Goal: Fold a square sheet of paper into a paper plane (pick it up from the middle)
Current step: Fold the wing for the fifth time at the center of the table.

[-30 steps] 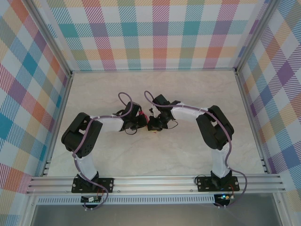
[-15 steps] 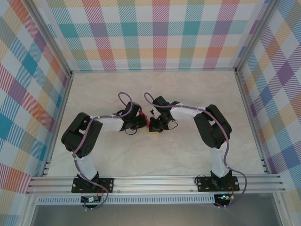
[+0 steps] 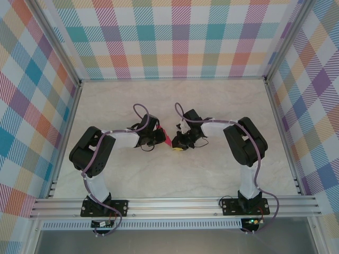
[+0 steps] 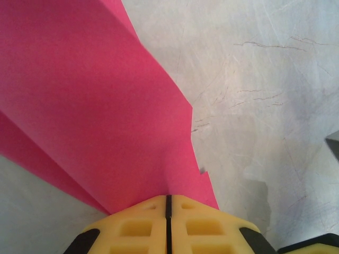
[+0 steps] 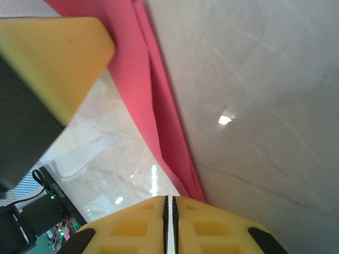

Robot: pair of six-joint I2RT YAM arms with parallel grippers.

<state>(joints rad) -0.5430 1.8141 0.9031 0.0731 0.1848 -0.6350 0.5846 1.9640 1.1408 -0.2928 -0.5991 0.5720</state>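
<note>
**Left pincer** (image 4: 168,205): the yellow pads (image 4: 135,228) are pressed together, with the folded sheet of paper (image 4: 90,100) clamped in the seam between them. From the pads the pink-red paper is spread forward and to the left in at least two overlapping layers.

**Right pincer** (image 5: 169,207): it is slightly open beside the paper, seen here nearly edge-on as a narrow layered strip. The strip is carried forward from this pincer to a yellow pad (image 5: 53,58) of the left pincer. From overhead the two pincers are shown almost tip to tip, with a sliver of paper between them.

**Step in hand, as judged:** a middle fold. The sheet is creased into layers but not shaped into a finished dart. Whether it is lifted clear of the tabletop (image 3: 222,103) cannot be settled from these views.

**Next move, as judged:** one grip is to be kept firm while the other pincer is shifted, so that the layers are neither pulled apart nor torn.

**Beyond the pincers:** bare marbled tabletop is bounded by checked walls (image 3: 175,37). No obstruction is noted apart from the closeness of the two pincers.
</note>
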